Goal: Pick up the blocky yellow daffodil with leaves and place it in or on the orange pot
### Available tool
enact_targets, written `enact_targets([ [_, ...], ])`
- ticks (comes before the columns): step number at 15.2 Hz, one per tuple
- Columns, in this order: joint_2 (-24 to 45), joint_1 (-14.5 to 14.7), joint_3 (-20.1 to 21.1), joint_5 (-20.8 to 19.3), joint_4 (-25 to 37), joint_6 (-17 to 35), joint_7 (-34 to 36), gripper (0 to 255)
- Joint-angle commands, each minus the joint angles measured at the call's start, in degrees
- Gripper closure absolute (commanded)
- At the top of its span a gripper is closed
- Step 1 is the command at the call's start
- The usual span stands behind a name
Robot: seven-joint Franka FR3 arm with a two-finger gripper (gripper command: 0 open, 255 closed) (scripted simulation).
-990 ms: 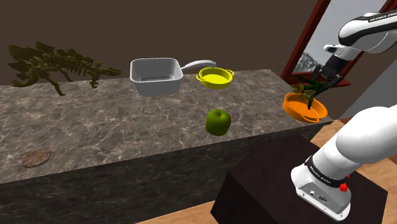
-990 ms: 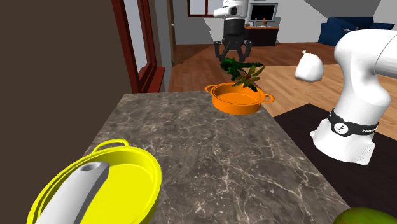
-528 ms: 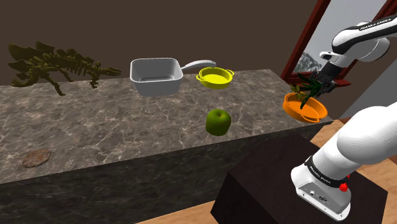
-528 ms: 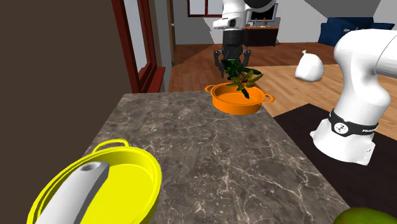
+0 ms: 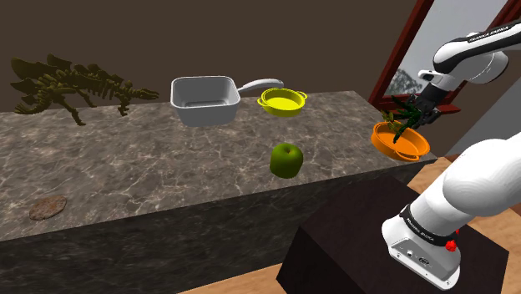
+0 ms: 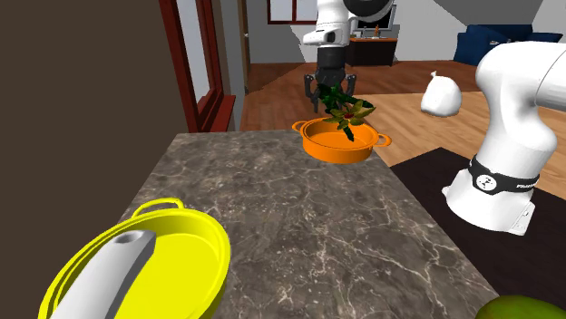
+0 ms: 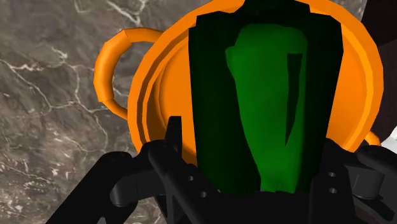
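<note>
While clamping the flower point(image 6: 346, 111) in the closed gripper point(image 6: 328, 89), hovers low over the pot point(image 6: 340, 143) at the surface's point(image 6: 299, 227) corner beside the stand point(image 5: 334, 242). Seemingly done: lifting, carrying. Left to do: lowering, letting go.

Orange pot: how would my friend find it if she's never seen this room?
Find the long marble counter and go to its end by the window, near the white robot. The orange pot sits there at the edge, a black pincer holding a green plant over it. The only other round, two-handled one is the yellow pot, beside the grey pan.
</note>
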Motion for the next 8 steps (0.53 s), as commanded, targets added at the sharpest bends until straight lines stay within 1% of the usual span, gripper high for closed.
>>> enact_targets([
  [1,0.28,-0.02,-0.1,-0.12,-0.76,0.15,0.06,0],
  [6,0.33,0.03,-0.18,-0.07,-0.52,-0.05,-0.04,0],
  [8,-2.17,-1.45,1.87,-1.35,1.89,-4.52,1.17,0],
])
